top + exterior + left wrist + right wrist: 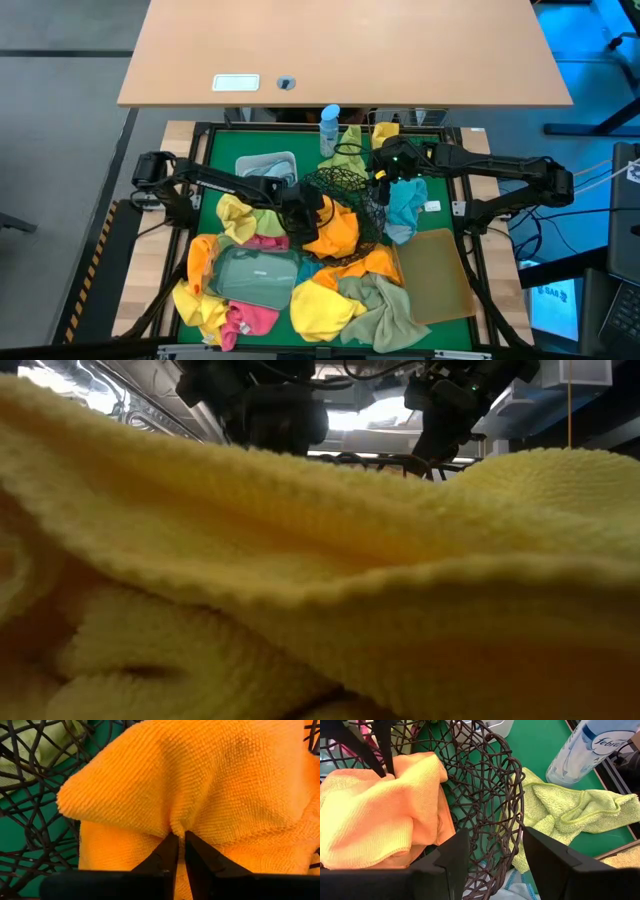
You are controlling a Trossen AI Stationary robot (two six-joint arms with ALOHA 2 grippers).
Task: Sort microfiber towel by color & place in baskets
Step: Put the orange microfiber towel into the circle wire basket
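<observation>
My left gripper [179,845] pinches the orange microfiber towel [200,785] inside the round black wire-mesh bowl [485,805] mid-table, my right gripper [492,857] is part open by its rim, so next I judge: release and withdraw.

A yellow towel [320,590] fills my low view, hiding the bench; the bottle [590,747] is cut off at the edge of my right wrist view

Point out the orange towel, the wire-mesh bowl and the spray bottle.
orange towel [375,815]: right wrist view, middle of the cloth.
wire-mesh bowl [490,805]: right wrist view, its woven wall.
spray bottle [590,747]: right wrist view, its labelled body.
</observation>
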